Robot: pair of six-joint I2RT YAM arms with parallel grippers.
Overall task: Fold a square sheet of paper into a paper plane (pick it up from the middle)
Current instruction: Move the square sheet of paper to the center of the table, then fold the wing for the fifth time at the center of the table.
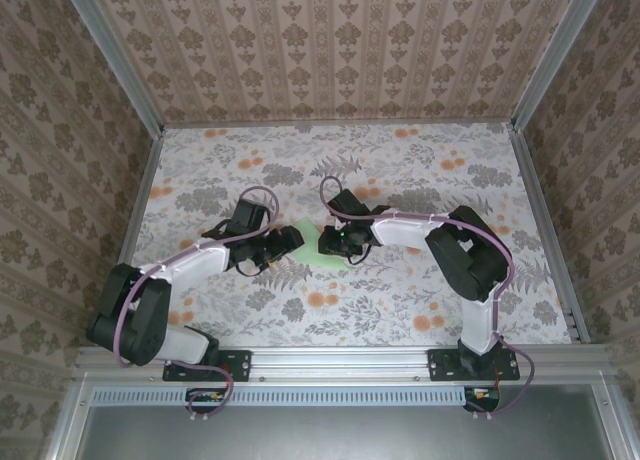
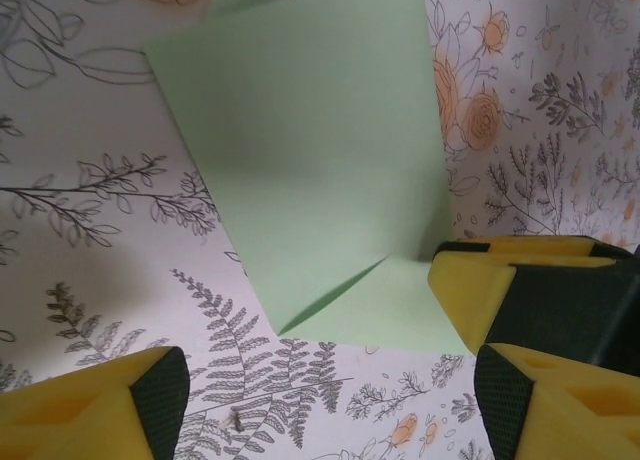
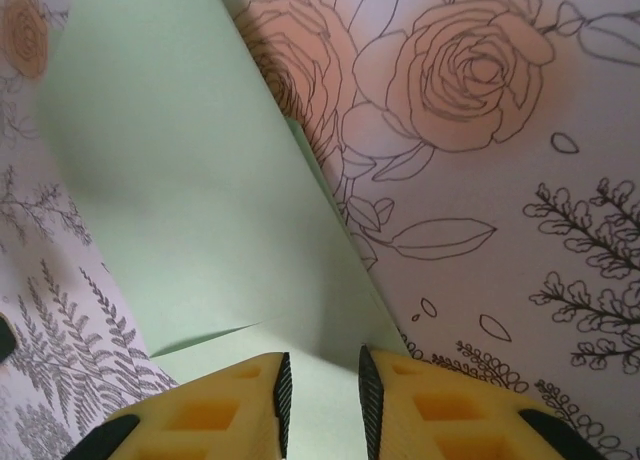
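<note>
Right wrist: paper (image 3: 180, 180) between jaws of right claw (image 3: 322, 405), grip unclear; left claw (image 2: 328, 385) all but out of view.

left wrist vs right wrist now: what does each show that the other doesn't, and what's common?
Left wrist: left gripper wide open, facing the square sheet of paper; a yellow finger of the right gripper at its edge. Right wrist: that gripper's jaws narrowly apart over the sheet; a large rose print. Common: the sheet's fold line, the floral tablecloth.
</note>
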